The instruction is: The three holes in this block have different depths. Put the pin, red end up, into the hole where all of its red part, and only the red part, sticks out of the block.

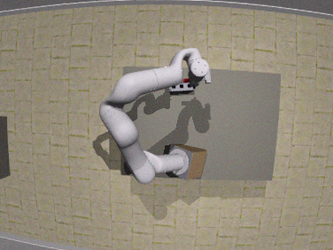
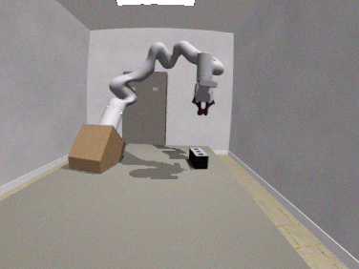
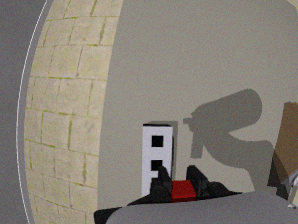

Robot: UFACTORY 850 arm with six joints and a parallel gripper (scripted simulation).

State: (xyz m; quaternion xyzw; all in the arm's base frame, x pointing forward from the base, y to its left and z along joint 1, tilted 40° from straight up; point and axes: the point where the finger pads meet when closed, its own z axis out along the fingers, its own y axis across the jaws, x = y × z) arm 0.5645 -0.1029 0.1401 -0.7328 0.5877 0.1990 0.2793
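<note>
The block (image 2: 199,157) is black with a white top and three square holes; it sits on the grey mat. It also shows in the overhead view (image 1: 181,89), partly under the arm, and in the wrist view (image 3: 158,156). My gripper (image 2: 203,110) hangs high in the air above the block, pointing down. It is shut on the pin (image 3: 182,191), whose red end shows between the black fingers. In the overhead view the red shows at the gripper (image 1: 186,82), over the block. The rest of the pin is hidden.
A brown box (image 2: 95,148) holds the arm's base on the mat's left side. Grey walls close in on both sides, with a door (image 2: 145,110) at the far end. Tiled floor surrounds the mat.
</note>
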